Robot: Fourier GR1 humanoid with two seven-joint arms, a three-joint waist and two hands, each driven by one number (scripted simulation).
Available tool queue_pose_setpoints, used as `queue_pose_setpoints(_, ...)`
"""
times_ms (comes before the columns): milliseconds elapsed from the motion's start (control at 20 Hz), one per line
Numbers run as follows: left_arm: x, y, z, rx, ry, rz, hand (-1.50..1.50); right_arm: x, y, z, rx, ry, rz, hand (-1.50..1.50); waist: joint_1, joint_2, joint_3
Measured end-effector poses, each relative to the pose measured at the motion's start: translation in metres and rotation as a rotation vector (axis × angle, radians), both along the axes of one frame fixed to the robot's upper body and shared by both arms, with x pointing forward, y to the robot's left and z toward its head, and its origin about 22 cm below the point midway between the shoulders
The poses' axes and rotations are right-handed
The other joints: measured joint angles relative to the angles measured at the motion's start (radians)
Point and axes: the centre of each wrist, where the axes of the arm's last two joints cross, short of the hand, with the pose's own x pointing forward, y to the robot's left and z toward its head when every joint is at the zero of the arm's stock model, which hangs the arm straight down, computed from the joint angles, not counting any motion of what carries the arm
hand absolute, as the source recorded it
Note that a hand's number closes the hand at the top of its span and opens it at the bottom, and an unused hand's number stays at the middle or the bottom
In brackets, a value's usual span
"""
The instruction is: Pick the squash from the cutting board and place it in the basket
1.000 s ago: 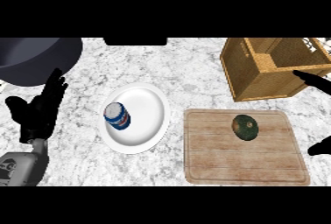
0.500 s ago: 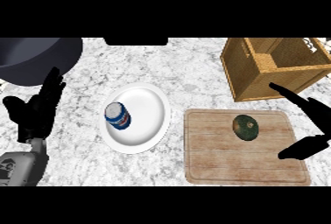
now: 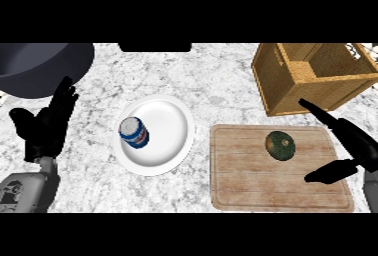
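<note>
One marble counter (image 3: 221, 85) carries everything here. The largest thing on it is a single dark round pot (image 3: 37, 67) at the counter's far left corner, cut off by the view's edge. Next in size is one woven basket (image 3: 284, 75) at the far right corner, open at the top. One wooden cutting board (image 3: 251, 190) lies toward the near right edge of the counter, just in front of the basket. One white plate (image 3: 166, 145) sits near the counter's middle, just left of the board and apart from it.

Two black hands show. The left hand (image 3: 46, 127) is at the counter's left edge, fingers straight and pointing up, holding nothing. The right hand (image 3: 353, 147) is over the board's right edge, released, with fingers stretched toward the basket and thumb spread toward the board; it touches nothing I can make out.

One blue and white can (image 3: 133, 134) lies on the plate's left part. One dark green squash (image 3: 281, 145) rests on the board's far right part, just left of the right hand and apart from it.
</note>
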Motion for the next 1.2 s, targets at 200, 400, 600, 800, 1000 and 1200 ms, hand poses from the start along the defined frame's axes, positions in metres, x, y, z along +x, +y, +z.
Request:
queue_pose_setpoints(200,-0.004,0.005,-0.003,-0.003,-0.001,0.004,0.0,0.004,0.008,-0.003,0.019,-0.011,0.0,-1.5,0.001,0.0,0.0)
queue_pose_setpoints(400,-0.004,0.007,-0.002,-0.001,-0.003,0.001,0.0,0.006,0.005,-0.015,0.029,-0.013,0.005,-1.5,0.001,0.0,0.0)
queue_pose_setpoints(600,-0.003,0.004,0.003,0.001,-0.004,0.001,0.0,-0.003,0.015,-0.025,0.017,-0.011,0.01,-1.5,0.0,0.0,0.0)
queue_pose_setpoints(800,-0.004,0.007,0.0,-0.002,-0.003,0.001,0.0,0.002,0.015,-0.027,-0.012,-0.003,-0.006,-1.5,0.001,0.0,0.0)
queue_pose_setpoints(1000,-0.011,0.012,-0.002,-0.002,-0.001,0.0,0.0,0.006,0.018,-0.038,-0.045,0.005,-0.016,-1.5,0.002,0.0,0.0)
queue_pose_setpoints(1200,-0.01,0.007,0.0,-0.003,-0.004,0.0,0.0,0.01,0.019,-0.05,-0.054,-0.004,-0.01,-1.5,0.001,-0.004,-0.002)
